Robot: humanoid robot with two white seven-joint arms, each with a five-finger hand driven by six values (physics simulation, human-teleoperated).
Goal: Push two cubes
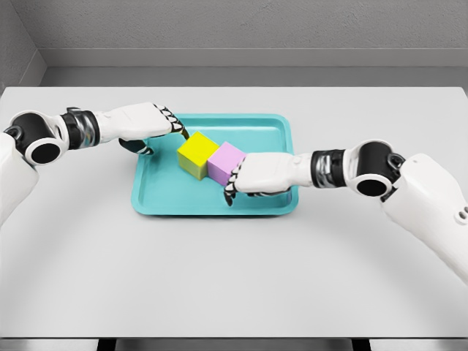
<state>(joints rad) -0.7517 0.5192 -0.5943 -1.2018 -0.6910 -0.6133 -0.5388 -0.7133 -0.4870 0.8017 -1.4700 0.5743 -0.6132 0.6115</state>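
Note:
A yellow cube and a pink cube sit side by side, touching, in the middle of a teal tray. My left hand reaches in from the left over the tray's left part, fingers relaxed and holding nothing, its fingertips just left of the yellow cube. My right hand comes in from the right over the tray's front right part, fingers slightly curled and empty, its fingertips against the pink cube's right front side.
The tray lies on a light grey table that runs to a grey back wall. The table's front edge shows along the bottom of the view.

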